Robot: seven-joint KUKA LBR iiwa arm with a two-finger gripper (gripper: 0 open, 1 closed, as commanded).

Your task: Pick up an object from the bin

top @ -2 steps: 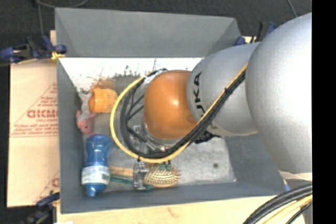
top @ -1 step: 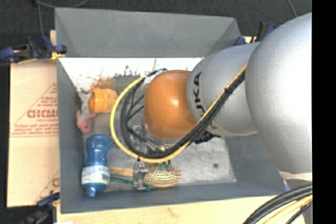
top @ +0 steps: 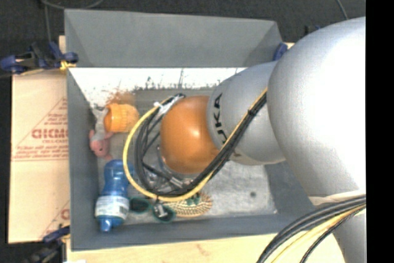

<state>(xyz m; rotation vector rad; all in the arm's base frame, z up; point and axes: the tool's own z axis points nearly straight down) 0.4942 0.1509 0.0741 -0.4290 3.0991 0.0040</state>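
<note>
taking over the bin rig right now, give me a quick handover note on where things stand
Gripper: low in the middle of the bin, beneath the arm's orange wrist cover; open or shut cannot be told.
Things: a blue bottle lies at the view's lower left. An orange toy and a small pink thing sit along the left wall. A tan woven piece and a small dark bit lie by the near wall, closest to the wrist.
Done: the arm is down in the bin; nothing is seen lifted.
Left: grasp one thing and raise it out.
</note>
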